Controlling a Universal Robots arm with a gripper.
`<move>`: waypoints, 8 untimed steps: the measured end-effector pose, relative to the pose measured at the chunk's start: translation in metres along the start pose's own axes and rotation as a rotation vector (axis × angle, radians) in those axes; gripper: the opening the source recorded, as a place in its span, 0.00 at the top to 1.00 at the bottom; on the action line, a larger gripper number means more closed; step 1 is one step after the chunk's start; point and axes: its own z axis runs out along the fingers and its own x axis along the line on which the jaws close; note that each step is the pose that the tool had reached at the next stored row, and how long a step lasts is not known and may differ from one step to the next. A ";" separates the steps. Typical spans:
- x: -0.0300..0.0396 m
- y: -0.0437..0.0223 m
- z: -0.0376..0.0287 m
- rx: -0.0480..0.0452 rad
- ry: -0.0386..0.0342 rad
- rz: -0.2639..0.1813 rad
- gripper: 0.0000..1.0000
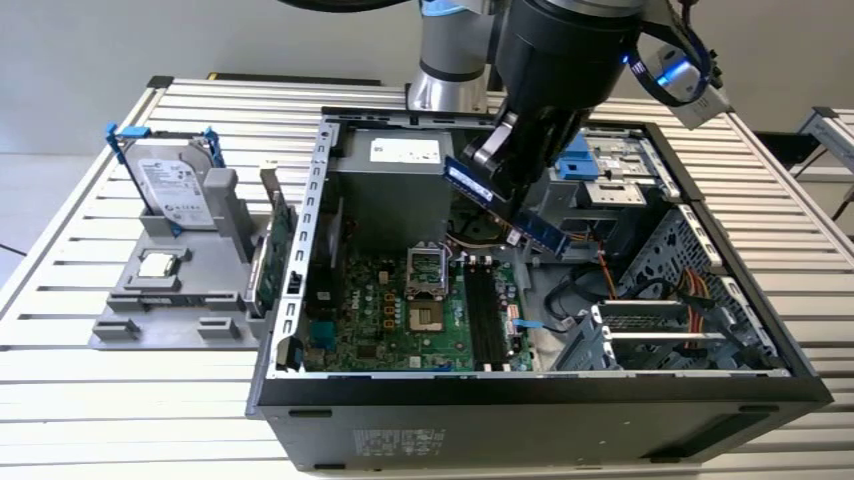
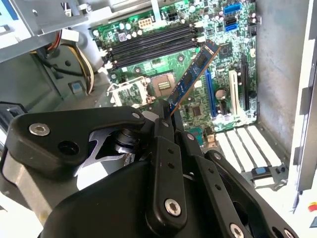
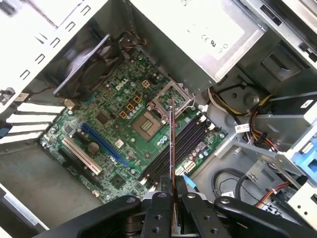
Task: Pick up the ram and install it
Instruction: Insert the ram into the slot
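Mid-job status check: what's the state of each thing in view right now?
ram, clamped in the gripper, tilted above the motherboard, not seated.
gripper, shut on the ram.
memory slots, empty.
computer case, side open.
hard drive, upright in its stand beside the case.

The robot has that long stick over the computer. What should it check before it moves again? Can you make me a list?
1. Stick held: ok. The gripper is shut on the memory stick.
2. Stick over the open computer case: ok.
3. Long black slots empty: ok in both wrist views.
4. Stick lined up with a slot: not ok. It hangs tilted above the green board.
5. Slot end clips open: cannot tell.
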 end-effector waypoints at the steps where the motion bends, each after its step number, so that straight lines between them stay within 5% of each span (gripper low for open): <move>1: 0.0000 0.0000 0.0000 0.0000 -0.0005 0.011 1.00; 8: 0.0000 0.0000 0.0000 0.0001 -0.0038 0.081 1.00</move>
